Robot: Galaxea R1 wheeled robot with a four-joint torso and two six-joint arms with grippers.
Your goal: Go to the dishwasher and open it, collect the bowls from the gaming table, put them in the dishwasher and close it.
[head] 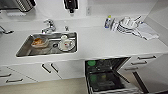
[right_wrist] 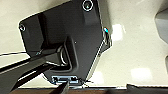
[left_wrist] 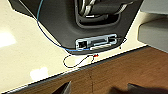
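Head view: dishwasher [head: 107, 75] open below counter [head: 105, 42], green bowl [head: 91, 63] inside.

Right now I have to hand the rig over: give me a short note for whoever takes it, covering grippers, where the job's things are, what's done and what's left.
Grippers: the wrist views do not let me tell whether either is open or shut, and nothing is visibly held.
Dishwasher: under the white counter, right of the sink, door down, dark racks exposed.
Bowls: one green round thing sits in the upper rack and another green shape lower down; too blurred to confirm both as bowls. No orange bowls spotted in the racks.
Done: dishwasher opened.
Left: confirm all bowls are loaded, then close the door.
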